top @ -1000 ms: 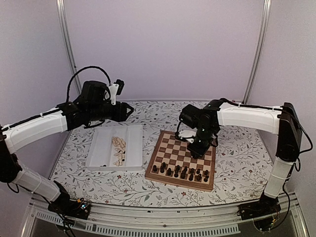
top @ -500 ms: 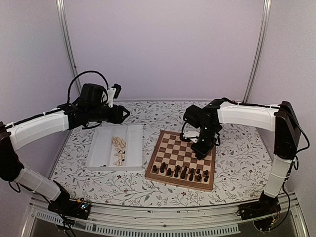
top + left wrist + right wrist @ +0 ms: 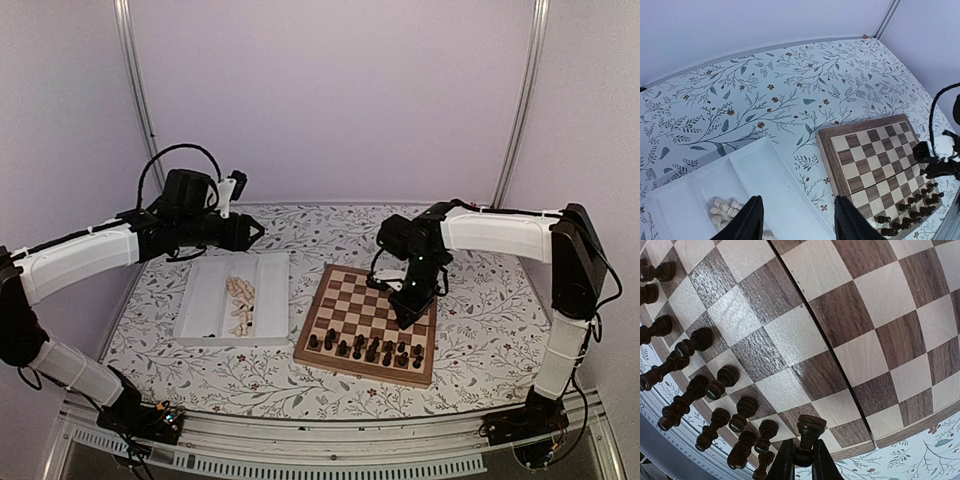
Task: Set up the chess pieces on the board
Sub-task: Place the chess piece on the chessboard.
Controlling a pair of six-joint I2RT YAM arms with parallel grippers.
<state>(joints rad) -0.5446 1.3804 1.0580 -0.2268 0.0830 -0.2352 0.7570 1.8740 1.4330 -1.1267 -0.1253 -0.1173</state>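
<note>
The tray (image 3: 205, 295) holds a heap of pale pieces (image 3: 240, 297) in one compartment. The left gripper (image 3: 797, 225) hangs above it, released and empty. The right gripper (image 3: 802, 454) pinches a dark piece (image 3: 810, 426) over the board (image 3: 365, 300).

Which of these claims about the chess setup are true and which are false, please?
1. The right fingers grip a dark piece. True.
2. The pale pieces stand on the board. False: they lie in the white tray.
3. The left fingers clamp a pale piece. False: they are open and empty.
4. Dark pieces stand along the board's near edge. True.
</note>
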